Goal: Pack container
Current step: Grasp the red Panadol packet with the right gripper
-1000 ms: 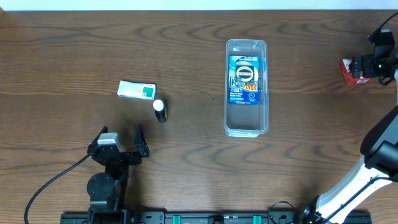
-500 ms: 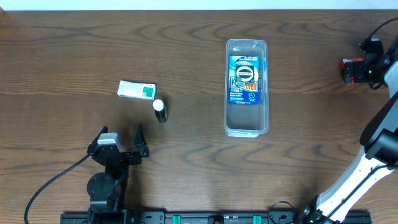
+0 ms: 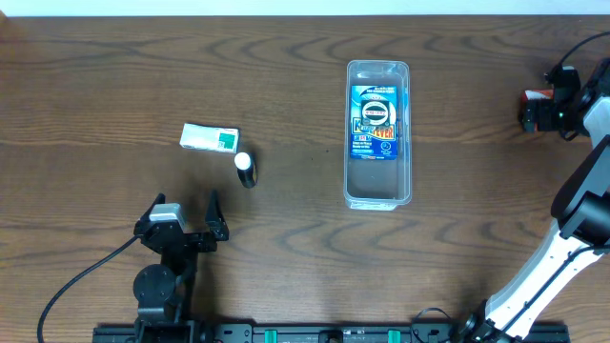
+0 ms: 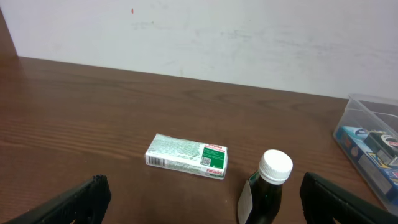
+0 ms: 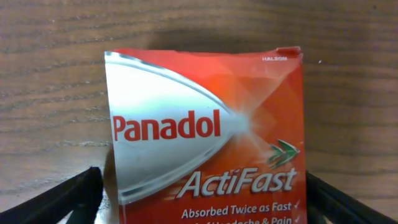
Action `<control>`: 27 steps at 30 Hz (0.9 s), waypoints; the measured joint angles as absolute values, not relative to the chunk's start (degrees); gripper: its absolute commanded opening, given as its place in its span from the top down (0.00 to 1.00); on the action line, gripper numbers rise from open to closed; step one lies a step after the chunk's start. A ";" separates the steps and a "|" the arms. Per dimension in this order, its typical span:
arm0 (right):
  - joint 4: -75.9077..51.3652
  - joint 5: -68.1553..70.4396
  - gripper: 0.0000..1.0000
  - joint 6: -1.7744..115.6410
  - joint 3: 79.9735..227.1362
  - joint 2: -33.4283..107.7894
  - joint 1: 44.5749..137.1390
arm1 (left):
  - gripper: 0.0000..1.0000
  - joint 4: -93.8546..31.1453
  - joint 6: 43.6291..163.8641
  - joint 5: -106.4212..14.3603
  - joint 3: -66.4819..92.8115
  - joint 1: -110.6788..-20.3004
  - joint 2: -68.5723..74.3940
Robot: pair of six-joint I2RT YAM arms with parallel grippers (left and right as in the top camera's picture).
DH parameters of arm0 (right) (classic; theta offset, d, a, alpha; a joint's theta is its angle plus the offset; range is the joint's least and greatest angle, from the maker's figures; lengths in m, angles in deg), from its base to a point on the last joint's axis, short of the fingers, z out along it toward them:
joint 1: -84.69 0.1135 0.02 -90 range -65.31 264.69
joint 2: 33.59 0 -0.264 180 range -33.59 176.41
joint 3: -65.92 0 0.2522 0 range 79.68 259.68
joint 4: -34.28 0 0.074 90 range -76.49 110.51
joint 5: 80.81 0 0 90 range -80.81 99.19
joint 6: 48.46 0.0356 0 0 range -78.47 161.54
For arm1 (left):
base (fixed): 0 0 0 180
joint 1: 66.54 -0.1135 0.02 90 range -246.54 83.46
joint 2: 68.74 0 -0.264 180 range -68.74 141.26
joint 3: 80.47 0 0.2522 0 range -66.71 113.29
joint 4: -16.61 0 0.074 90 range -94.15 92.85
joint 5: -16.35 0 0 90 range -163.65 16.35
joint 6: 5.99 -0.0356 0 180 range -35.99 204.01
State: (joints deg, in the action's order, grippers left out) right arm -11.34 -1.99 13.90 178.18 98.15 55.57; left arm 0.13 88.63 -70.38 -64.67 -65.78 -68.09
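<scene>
Well, we see the container (image 3: pixel 378 183) standing on the wooden table (image 3: pixel 95 86) right of centre, its long side running away from us, a blue packet (image 3: pixel 377 122) lying inside it. At the far right edge the right gripper (image 3: pixel 537 112) is spread wide around a red Panadol box (image 5: pixel 205 137), a finger at each side. Whether they touch it, we cannot tell. The left gripper (image 4: pixel 202 180) is spread too, holding nothing, facing a green-and-white box (image 4: pixel 186 155) and a white-capped bottle (image 4: pixel 264 190).
</scene>
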 measured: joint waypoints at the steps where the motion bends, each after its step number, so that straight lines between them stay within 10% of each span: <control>1: -11.32 -1.99 0.14 13.92 178.15 98.15 55.57 | 0.02 0.13 88.63 -70.38 -64.67 -65.78 -68.09; 9: -11.58 -1.99 0.32 15.67 178.18 98.15 55.57 | 0.02 0.13 88.63 -70.38 -64.67 -65.78 -68.09; 27: -38.95 -13.91 0.37 25.96 201.35 97.52 57.36 | 0.02 0.13 88.63 -70.38 -64.67 -65.78 -68.09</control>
State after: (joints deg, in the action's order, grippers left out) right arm -38.95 -13.91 25.96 201.35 97.52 57.36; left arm 0.13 88.63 -70.38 -64.67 -65.78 -68.09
